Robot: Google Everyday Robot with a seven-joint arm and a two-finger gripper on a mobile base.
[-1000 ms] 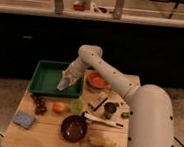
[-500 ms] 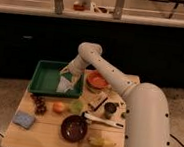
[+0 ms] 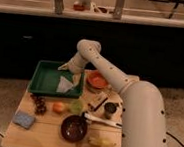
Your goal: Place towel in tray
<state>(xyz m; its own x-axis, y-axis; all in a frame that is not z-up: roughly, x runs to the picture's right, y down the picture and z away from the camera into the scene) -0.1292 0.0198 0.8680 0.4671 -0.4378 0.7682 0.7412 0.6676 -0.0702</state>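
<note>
Just under the gripper (image 3: 69,68), a towel (image 3: 67,84) in the green tray (image 3: 40,77).
It is pale, rumpled into a peak; the gripper is open.

left half of tray (image 3: 44,80) bare, end effector (image 3: 68,70) over right side; orange bowl (image 3: 97,81) beside right rim

No text, label, brand or number can be read, neither on the green tray (image 3: 44,76) below the claw (image 3: 67,69) nor on the counter (image 3: 44,139).
</note>
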